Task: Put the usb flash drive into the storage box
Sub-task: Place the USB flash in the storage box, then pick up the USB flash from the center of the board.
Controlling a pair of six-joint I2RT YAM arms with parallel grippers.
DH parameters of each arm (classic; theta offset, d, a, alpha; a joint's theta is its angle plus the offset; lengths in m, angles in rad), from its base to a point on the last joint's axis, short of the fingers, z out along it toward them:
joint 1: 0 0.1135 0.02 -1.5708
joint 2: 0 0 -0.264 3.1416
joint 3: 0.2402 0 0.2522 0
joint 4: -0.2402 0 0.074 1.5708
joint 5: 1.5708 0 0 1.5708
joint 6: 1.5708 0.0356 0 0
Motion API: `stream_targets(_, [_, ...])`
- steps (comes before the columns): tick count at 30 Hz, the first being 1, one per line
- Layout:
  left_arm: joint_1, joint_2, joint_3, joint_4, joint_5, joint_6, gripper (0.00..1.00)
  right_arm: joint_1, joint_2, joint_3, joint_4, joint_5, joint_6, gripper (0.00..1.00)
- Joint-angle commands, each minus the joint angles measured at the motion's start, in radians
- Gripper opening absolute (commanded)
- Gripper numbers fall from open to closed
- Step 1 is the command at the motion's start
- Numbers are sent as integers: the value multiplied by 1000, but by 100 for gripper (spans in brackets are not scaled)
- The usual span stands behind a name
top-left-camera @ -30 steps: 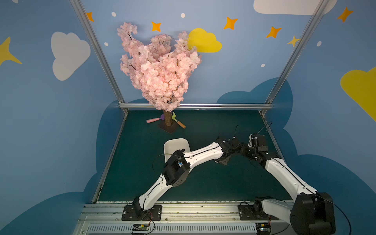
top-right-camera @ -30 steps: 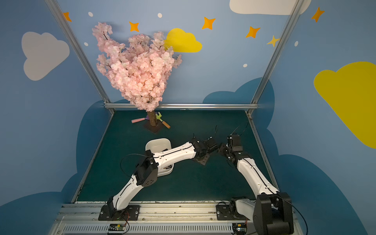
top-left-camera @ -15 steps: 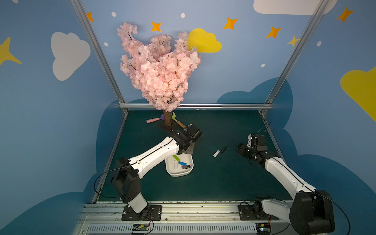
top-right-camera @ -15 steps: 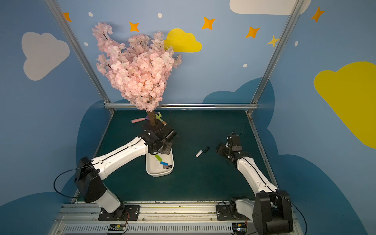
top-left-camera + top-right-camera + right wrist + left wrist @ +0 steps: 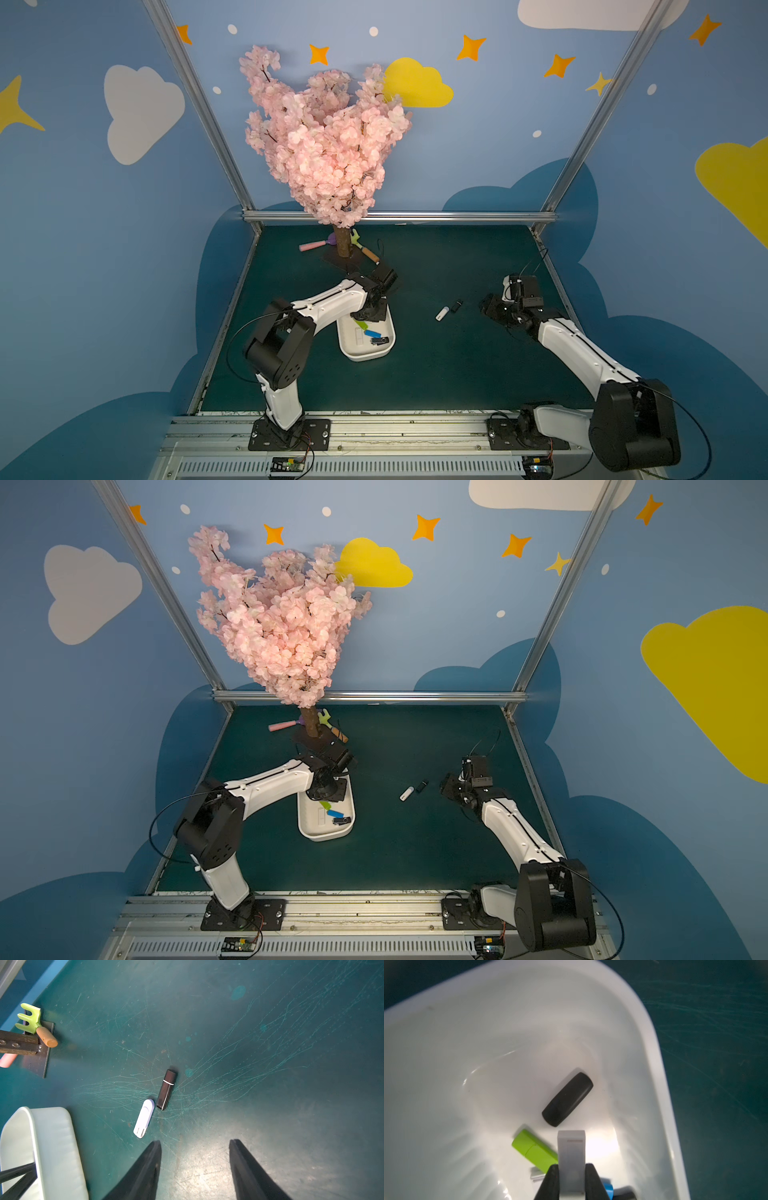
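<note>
The white storage box (image 5: 365,356) (image 5: 324,835) lies left of centre on the green mat. My left gripper (image 5: 368,313) (image 5: 572,1165) hangs over the box's far end, shut on a pale grey usb flash drive (image 5: 571,1151). Green (image 5: 534,1151), black (image 5: 567,1099) and blue (image 5: 608,1188) drives lie inside the box. To the right, a white drive (image 5: 442,313) (image 5: 144,1118) and a black drive (image 5: 456,306) (image 5: 166,1089) rest on the mat. Just right of them, my right gripper (image 5: 488,307) (image 5: 195,1141) is open and holds nothing.
A pink blossom tree (image 5: 328,149) stands on a dark base at the back left, with a green toy rake (image 5: 31,1019) and a pink stick (image 5: 311,246) beside its trunk. Metal posts and blue walls enclose the mat on three sides.
My left arm has swung from the right side, close to the right gripper, back over the storage box. The right arm has stayed almost where it was.
</note>
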Motion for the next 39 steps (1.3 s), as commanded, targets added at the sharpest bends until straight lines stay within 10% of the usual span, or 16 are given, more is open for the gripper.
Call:
stream_targets(1, [0, 38, 37, 34, 32, 1, 24, -5, 15, 28, 5, -11, -19, 57])
stream_targets(8, [0, 63, 58, 23, 27, 5, 51, -3, 28, 32, 7, -21, -19, 57])
stream_targets(13, [-3, 7, 61, -9, 33, 3, 52, -1, 36, 31, 10, -22, -22, 57])
stream_targets(20, [-9, -330, 30, -112, 101, 4, 54, 57, 176, 103, 13, -187, -97, 58])
stream_targets(33, [10, -1008, -294, -240, 104, 76, 69, 285, 502, 435, -285, 8, -8, 53])
stream_targets(39, [10, -1083, -325, -203, 117, 87, 72, 302, 586, 504, -348, 52, 61, 54])
